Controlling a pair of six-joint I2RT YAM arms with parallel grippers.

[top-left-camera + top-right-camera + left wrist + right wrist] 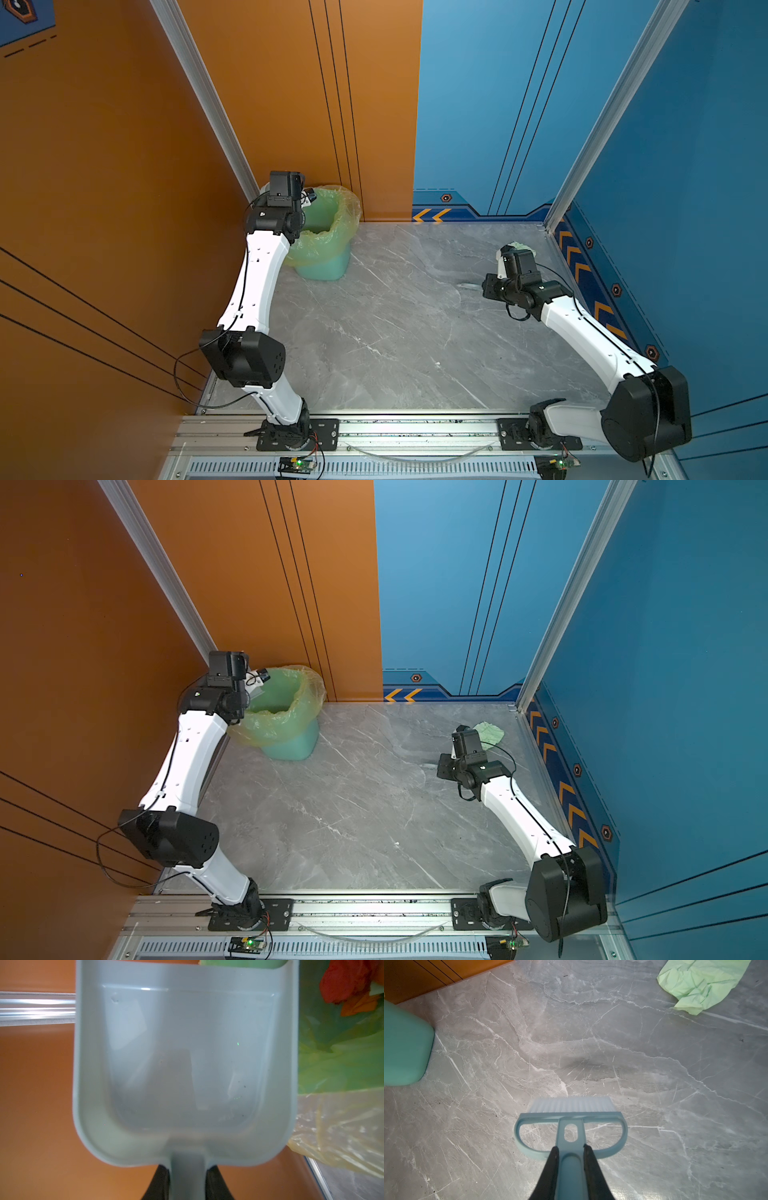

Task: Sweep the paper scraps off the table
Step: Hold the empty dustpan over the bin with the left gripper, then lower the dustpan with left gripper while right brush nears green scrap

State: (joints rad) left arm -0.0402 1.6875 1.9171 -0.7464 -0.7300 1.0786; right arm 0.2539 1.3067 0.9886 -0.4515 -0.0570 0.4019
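Holding the dustpan (187,1064) clamped in my left gripper (187,1169) at the lined bin (322,266), I saw red scraps (345,980) inside. Right gripper (571,1151) squeezed the brush (571,1105). Green scrap (699,982) lay on the table (395,332), far-right corner, right wrist (517,266) partly hiding it.

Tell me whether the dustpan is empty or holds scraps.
Empty. In the left wrist view the dustpan shows a bare tray; red and orange paper scraps lie inside the bin liner.
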